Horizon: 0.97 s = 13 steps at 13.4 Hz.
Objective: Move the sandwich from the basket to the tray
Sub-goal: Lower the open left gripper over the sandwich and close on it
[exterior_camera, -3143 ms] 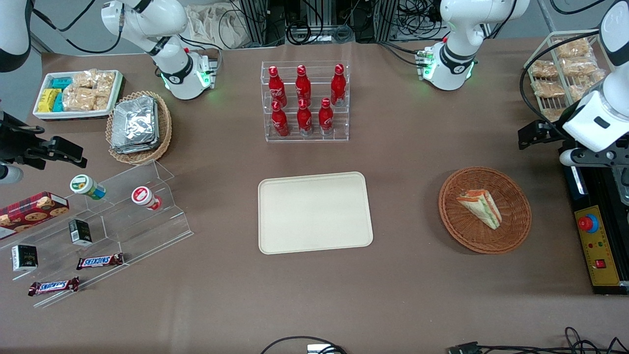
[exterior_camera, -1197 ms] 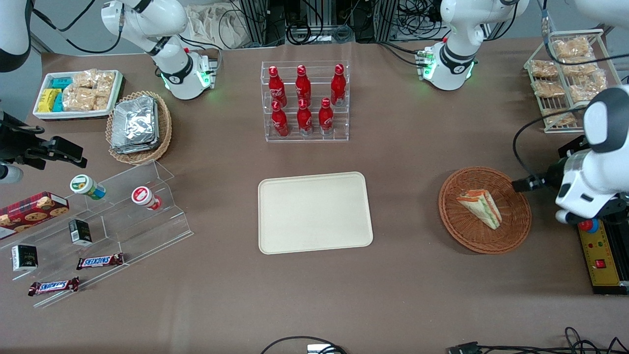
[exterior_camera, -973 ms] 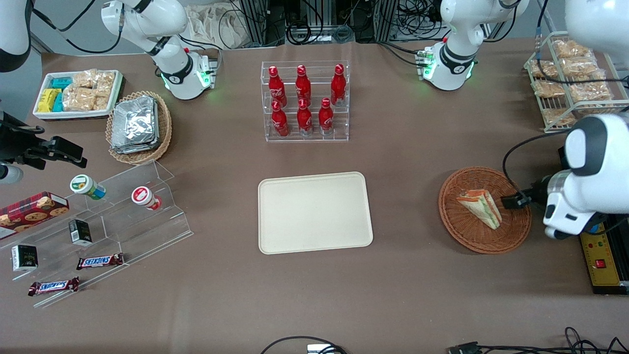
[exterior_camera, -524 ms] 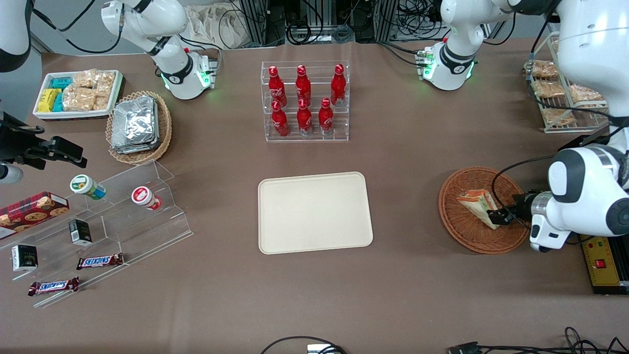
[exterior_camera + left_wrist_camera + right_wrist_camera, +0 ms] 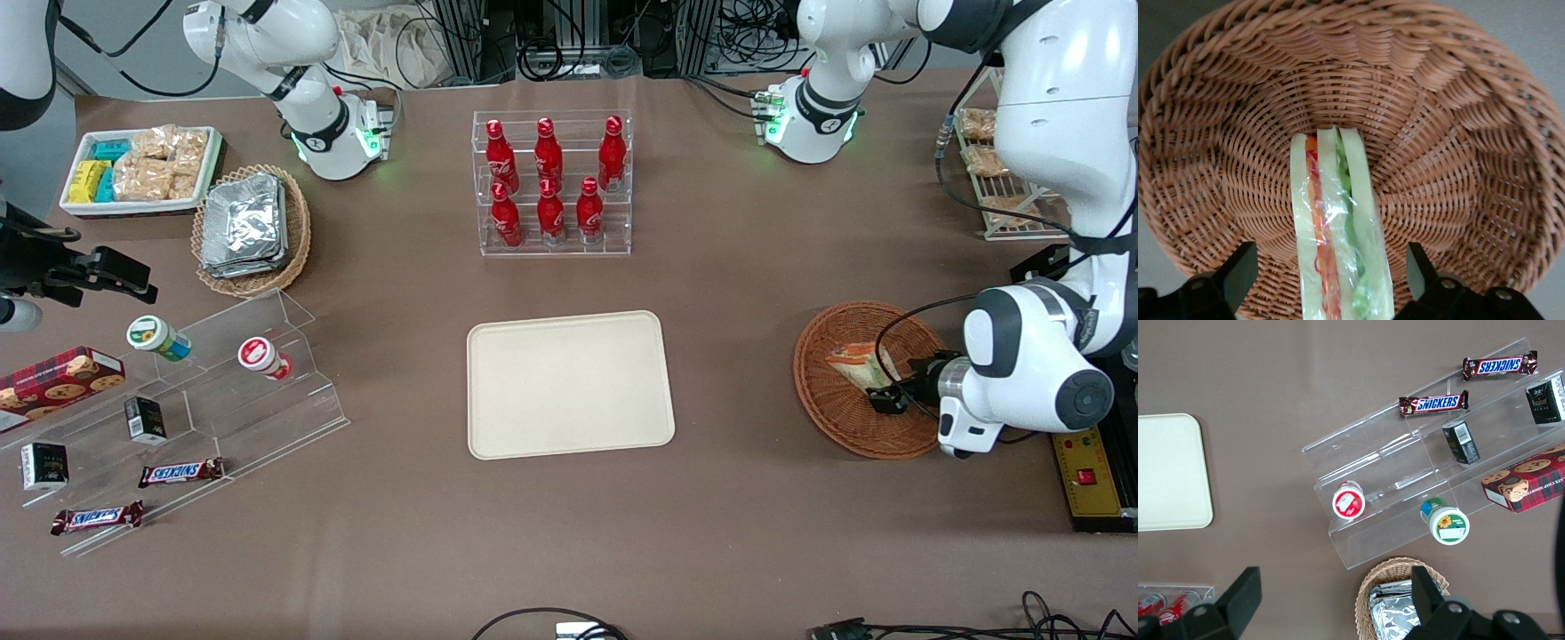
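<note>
Here, pincer point(image 5: 1328, 283) wide open above wrapped sandwich point(image 5: 1338, 247) in basket point(image 5: 1458, 133), no readable label

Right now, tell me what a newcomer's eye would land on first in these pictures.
First, the working arm's end effector above the reddish-brown basket, its open fingers over the wrapped sandwich, not yet closed on it. Next, the bare cream tray mid-table. Then the red bottles standing in a clear rack, farther from the front camera than the tray.
</note>
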{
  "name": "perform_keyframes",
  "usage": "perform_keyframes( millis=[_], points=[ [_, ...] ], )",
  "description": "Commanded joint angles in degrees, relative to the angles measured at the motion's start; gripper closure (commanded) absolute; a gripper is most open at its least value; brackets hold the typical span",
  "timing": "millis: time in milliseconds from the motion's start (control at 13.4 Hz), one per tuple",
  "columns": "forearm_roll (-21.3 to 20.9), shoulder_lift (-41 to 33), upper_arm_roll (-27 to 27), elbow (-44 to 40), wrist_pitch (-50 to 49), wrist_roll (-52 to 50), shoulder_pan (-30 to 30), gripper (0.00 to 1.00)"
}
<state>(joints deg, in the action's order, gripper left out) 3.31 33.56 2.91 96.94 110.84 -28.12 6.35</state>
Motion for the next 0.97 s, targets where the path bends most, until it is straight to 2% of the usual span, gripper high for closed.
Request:
perform_keyframes(
  millis=[0, 374, 449, 524, 748, 898],
  points=[
    [0.8, -0.9, 0.2, 3.7, 3.9, -1.5, 0.1, 0.02],
    [1.2, -0.9, 0.3, 7.0, 7.8, -2.6, -0.2, 0.02],
    [1.2, -1.2, 0.3, 7.8, 8.6, -2.6, -0.2, 0.06],
    [1.1, -1.4, 0.3, 8.4, 9.5, -2.6, -0.2, 0.14],
    [1.1, -1.6, 0.3, 8.7, 9.7, -2.6, -0.3, 0.57],
    [1.1, -1.7, 0.4, 8.7, 9.7, -2.6, -0.4, 0.76]
  ],
)
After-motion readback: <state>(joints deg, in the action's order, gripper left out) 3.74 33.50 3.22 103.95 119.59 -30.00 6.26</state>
